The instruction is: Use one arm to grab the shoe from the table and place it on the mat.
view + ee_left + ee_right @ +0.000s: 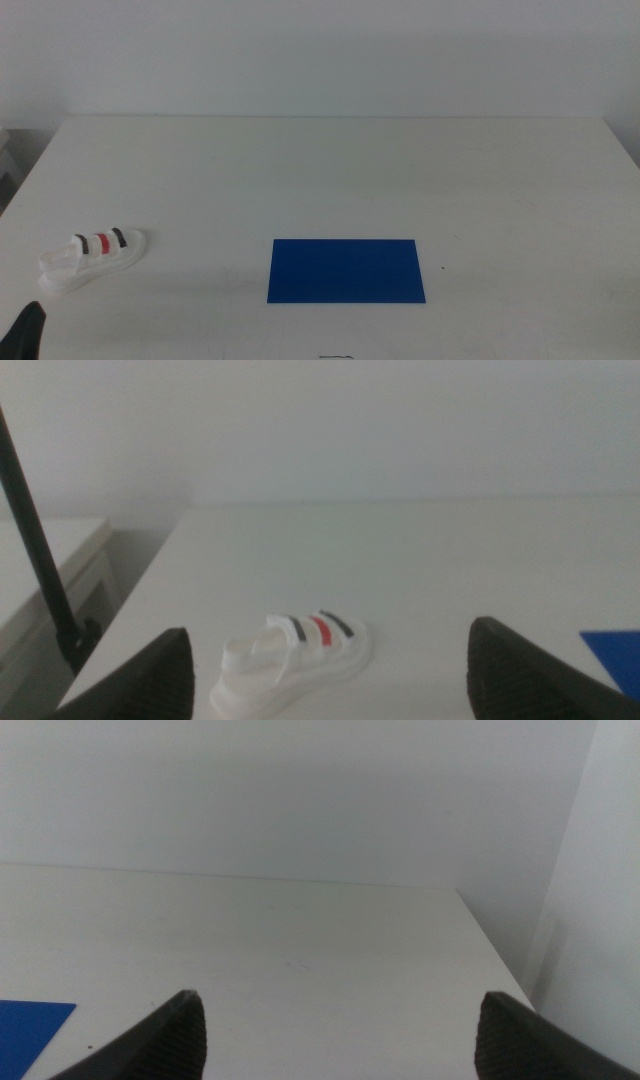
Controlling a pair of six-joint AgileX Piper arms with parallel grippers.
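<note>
At frame's corner, left gripper (27, 328), seemingly.

You have bare table (330, 170) all around the shoe (92, 258) and between it and the mat (345, 270), with nothing standing in the way.

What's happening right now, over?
Left gripper open, low in front of the shoe, not touching. Right gripper open, waiting over bare table. Shoe left of the mat, path between them clear.
</note>
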